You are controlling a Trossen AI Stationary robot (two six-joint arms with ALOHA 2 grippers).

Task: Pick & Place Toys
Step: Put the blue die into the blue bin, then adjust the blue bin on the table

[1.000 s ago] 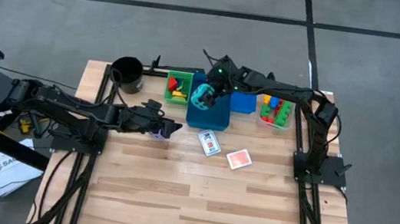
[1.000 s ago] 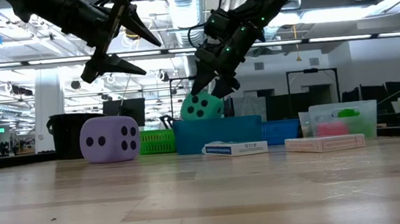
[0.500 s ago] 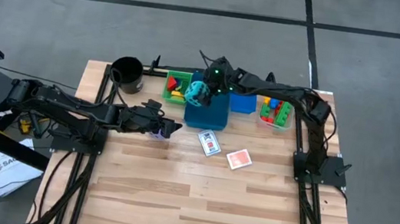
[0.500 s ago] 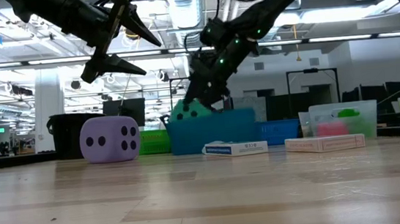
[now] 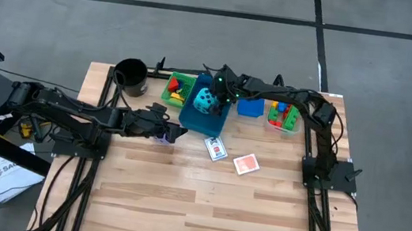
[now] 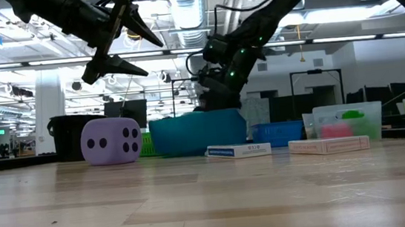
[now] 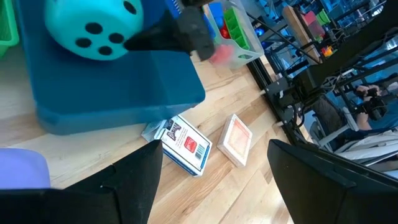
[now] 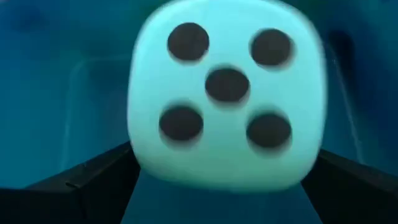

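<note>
Overhead, the right gripper (image 5: 210,94) reaches across the far side of the table to the blue bin (image 5: 190,117), its fingers spread wide on either side of the cyan dotted die (image 5: 206,99), which sits inside that bin; whether the fingers press on the die cannot be told from above. The left gripper (image 5: 176,131) hangs over the purple die (image 5: 162,136) near the table's left middle, fingers parted and holding nothing. Two packs of playing cards (image 5: 216,147) lie on the wood just in front of the blue bin, a green bin (image 5: 171,84) with bricks stands beside it, and a clear bin (image 5: 268,124) further right holds coloured bricks (image 5: 281,110); a black cup (image 5: 130,76) stands at the far left corner. From table height, the purple die (image 6: 110,142) rests on the wood with the left gripper (image 6: 133,49) above it, and the right gripper (image 6: 216,97) dips into the blue bin (image 6: 190,135). Past the left wrist's own fingers (image 7: 134,177), the cyan dotted die (image 7: 93,26) shows in the blue bin (image 7: 124,93), with the card packs (image 7: 185,145) beside it. At the right wrist, the cyan dotted die (image 8: 227,93) fills the view between the spread fingers (image 8: 99,180), showing five dots.
</note>
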